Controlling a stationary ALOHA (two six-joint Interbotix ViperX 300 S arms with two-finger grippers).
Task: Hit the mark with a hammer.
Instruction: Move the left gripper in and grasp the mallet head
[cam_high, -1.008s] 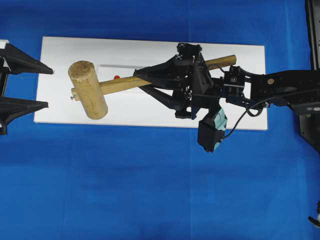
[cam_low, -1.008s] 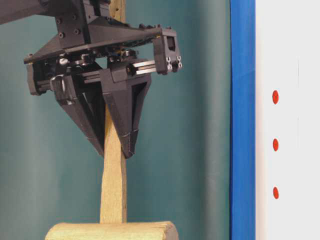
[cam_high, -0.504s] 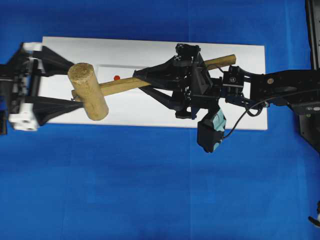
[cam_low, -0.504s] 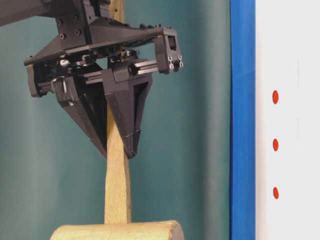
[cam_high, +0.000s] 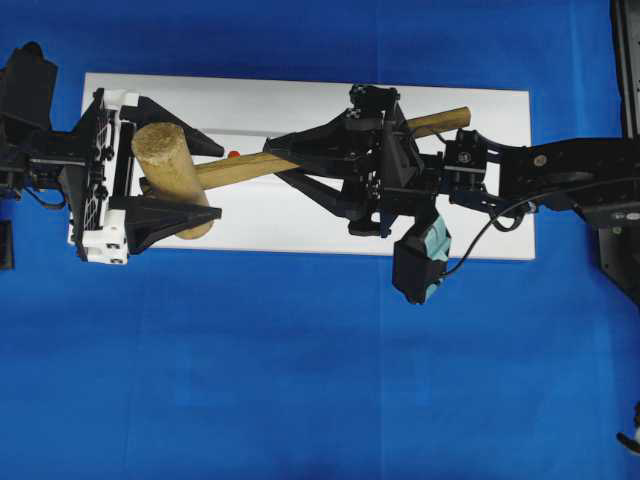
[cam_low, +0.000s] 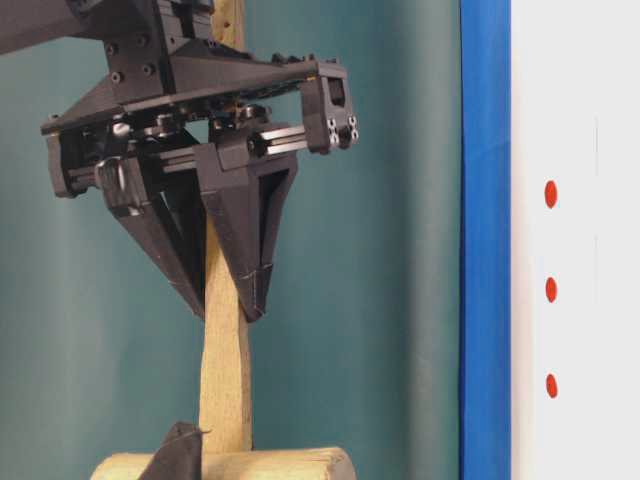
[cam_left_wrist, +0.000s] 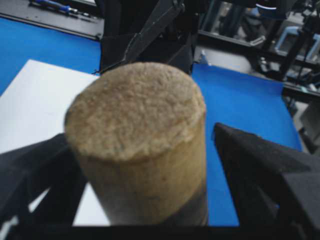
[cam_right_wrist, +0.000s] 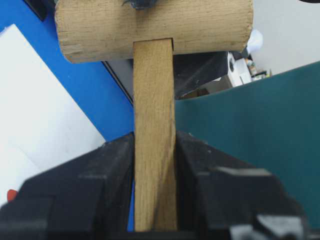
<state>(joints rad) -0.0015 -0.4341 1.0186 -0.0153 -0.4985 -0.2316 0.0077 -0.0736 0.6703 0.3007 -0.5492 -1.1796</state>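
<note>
At frame centre in the right wrist view, the right gripper (cam_right_wrist: 152, 200) stays clamped on the hammer (cam_right_wrist: 152, 75) handle. Farther off, at the overhead view's left, the left gripper (cam_high: 185, 180) has slid in, fingers apart, bracketing the head. A red dot (cam_high: 233, 154) peeks beside the handle; whether it is the mark, I cannot tell, so no strike yet.

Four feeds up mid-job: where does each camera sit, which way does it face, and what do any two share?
Overhead: above the table, looking down on the white board, hammer and both arms.
Table-level: low and turned sideways, showing the right gripper on the handle, beside three red dots.
Left wrist: on the left arm, facing the hammer's head between its open fingers.
Right wrist: on the right arm, looking along the clamped handle.
Shared: every view shows the hammer.
</note>
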